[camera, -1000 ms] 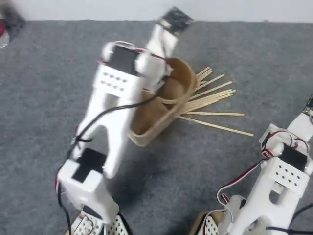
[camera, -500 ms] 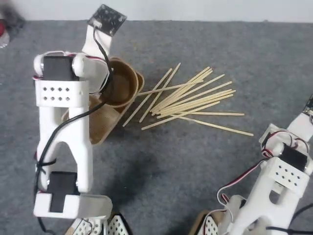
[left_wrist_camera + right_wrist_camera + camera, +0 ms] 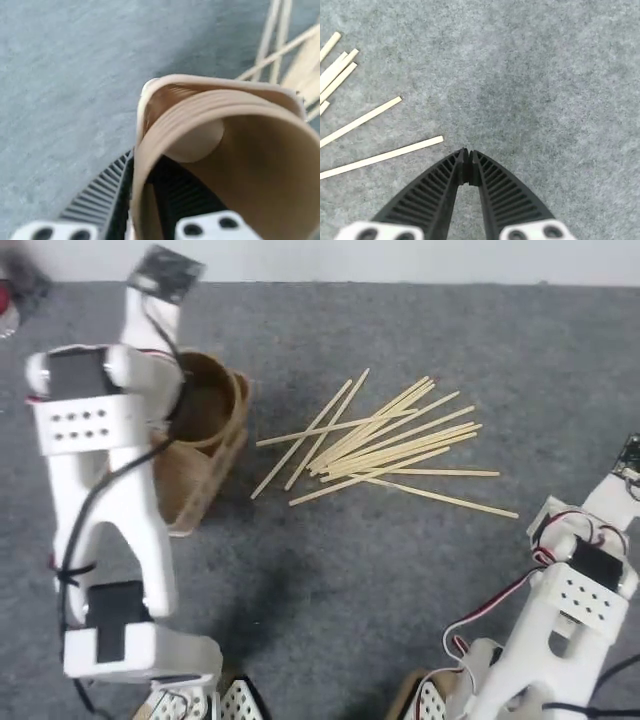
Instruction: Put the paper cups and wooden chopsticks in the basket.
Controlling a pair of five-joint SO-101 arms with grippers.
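1. Since a second ago, we see the left arm [image 3: 95, 470] swing away from above the wooden chopsticks [image 3: 390, 445] toward the left edge of the table [image 3: 400, 580]. The basket [image 3: 190, 485] and the paper cups [image 3: 205, 400] go with it, and sticks the basket was covering now lie in plain sight.
2. We find the left gripper [image 3: 142, 165] clamped on the wall of the paper cups, one finger inside and one outside.
3. We see the cups nested in the far end of the basket, which sits near the table's left edge.
4. We see the chopsticks fanned out loose on the table's middle, toward the far edge, the nearest one ending just right of the basket.
5. We find the right gripper [image 3: 468, 152] fully closed with nothing in it. It hangs over bare table near the ends of two chopsticks, toward the right edge.
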